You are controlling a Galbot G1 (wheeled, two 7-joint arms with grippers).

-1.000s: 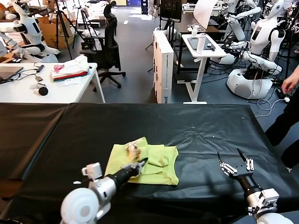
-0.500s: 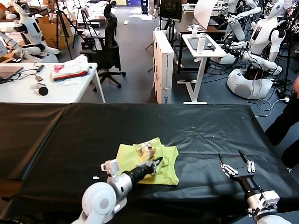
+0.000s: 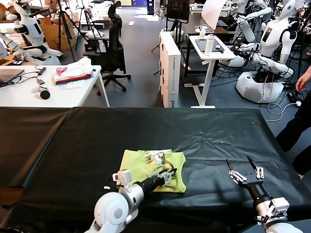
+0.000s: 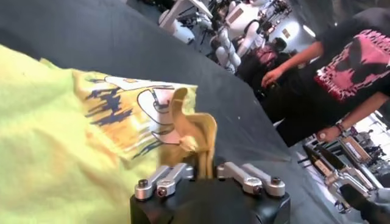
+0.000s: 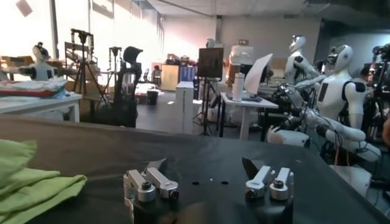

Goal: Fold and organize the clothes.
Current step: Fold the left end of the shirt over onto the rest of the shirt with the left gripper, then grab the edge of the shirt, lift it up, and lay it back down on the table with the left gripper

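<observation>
T-shirt (image 3: pixel 153 170): laid folded on the black table (image 3: pixel 73 145), near its front edge, pale print turned up.
Left gripper (image 3: pixel 167 175): placed over the T-shirt's right part; fingers seen apart in the left wrist view, a raised fold of cloth standing between them.
Right gripper (image 3: pixel 245 171): held over bare table, well apart from the T-shirt; fingers spread wide, nothing held.

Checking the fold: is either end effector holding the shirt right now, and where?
Cannot tell: left end effector has the T-shirt's folded edge between its fingers. Right end effector holds nothing.
</observation>
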